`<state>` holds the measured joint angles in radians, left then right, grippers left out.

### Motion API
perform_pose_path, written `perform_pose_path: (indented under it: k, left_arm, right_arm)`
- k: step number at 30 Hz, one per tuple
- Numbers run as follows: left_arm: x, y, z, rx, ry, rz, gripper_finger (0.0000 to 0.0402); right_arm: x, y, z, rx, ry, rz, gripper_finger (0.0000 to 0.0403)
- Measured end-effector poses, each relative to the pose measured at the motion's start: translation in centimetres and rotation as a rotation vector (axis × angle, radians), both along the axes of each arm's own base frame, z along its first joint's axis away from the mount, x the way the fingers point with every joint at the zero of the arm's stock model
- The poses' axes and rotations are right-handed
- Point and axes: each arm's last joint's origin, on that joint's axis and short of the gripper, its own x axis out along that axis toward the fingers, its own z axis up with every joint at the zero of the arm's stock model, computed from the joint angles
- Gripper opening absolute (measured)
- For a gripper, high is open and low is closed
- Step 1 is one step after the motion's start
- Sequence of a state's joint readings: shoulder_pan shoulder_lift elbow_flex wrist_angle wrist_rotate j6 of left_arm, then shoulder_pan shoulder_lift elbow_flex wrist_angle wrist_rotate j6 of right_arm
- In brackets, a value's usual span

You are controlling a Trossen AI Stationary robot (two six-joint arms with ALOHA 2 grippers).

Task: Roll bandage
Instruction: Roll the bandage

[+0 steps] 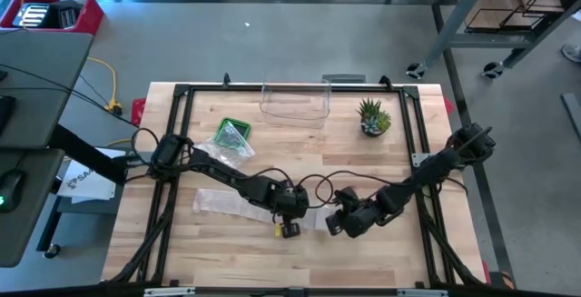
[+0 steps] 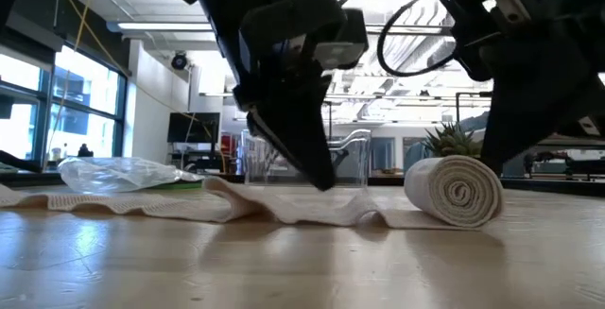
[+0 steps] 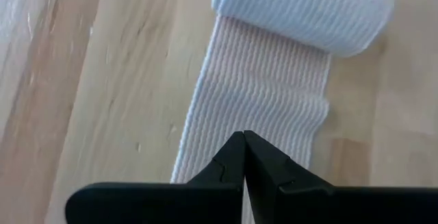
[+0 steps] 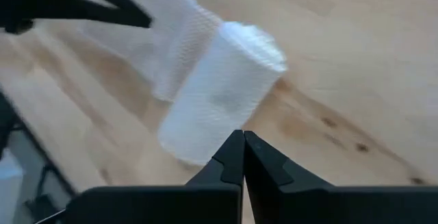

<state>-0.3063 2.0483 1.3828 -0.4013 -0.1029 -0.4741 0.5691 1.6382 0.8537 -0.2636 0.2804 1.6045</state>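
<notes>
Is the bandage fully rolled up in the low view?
No, the bandage is rolled only at one end; a long flat tail lies across the table.

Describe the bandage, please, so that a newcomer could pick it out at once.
On the wooden table, look between the two arms near the middle. The bandage lies there as a pale ribbed strip that ends in a rolled-up coil, unlike the crumpled clear plastic bag farther back.

grey floor (image 1: 272, 52) around my wood table (image 1: 227, 252). big windows (image 2: 38, 111) to one side, strip lights (image 2: 170, 25) overhead, red bin (image 1: 64, 11) nearby.
</notes>
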Motion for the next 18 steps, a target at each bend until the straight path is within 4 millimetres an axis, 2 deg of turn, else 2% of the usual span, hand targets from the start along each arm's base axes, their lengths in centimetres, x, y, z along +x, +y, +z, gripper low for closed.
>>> perform_pose_path:
  k: [4, 7, 13, 18]
  left_arm:
    - [1.2, -1.1, 0.2, -0.094, -0.134, 0.026, 0.0000]
    - [1.7, -1.7, -0.8, -0.113, -0.161, 0.002, 0.0000]
    - [1.9, -1.2, -0.9, -0.090, -0.144, 0.050, 0.0000]
    - [2.2, -1.0, -0.7, -0.076, -0.181, 0.059, 0.0000]
  right_arm:
    - [-0.1, -0.2, -0.4, -0.021, 0.032, -0.016, 0.0000]
    - [-0.2, -0.2, -1.0, -0.017, 0.063, -0.013, 0.0000]
    - [0.0, -0.1, -0.9, -0.004, 0.044, -0.041, 0.0000]
    - [0.6, 0.3, -2.4, 0.025, 0.034, -0.089, 0.0000]
